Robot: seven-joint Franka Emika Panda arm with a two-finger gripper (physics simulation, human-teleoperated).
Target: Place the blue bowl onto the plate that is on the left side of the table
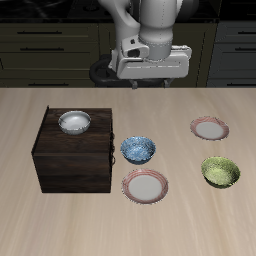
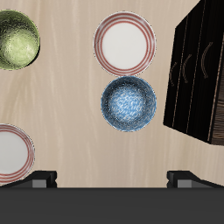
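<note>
The blue bowl (image 1: 138, 150), speckled with white, stands upright on the table beside the dark cabinet; it also shows in the wrist view (image 2: 129, 103). The plate on the right side of the table (image 1: 210, 128) is white with a pink rim and empty; part of it shows in the wrist view (image 2: 10, 150). My gripper (image 1: 150, 78) hangs high above the table, farther back than the bowl. In the wrist view the gripper (image 2: 112, 179) is open and empty, its fingertips (image 2: 39, 179) wide apart.
A second pink-rimmed plate (image 1: 146, 186) (image 2: 125, 42) lies in front of the blue bowl. A yellow-green bowl (image 1: 220, 172) (image 2: 17, 39) stands near the front. A dark wooden cabinet (image 1: 75, 160) (image 2: 201, 70) carries a grey-white bowl (image 1: 74, 122) on top.
</note>
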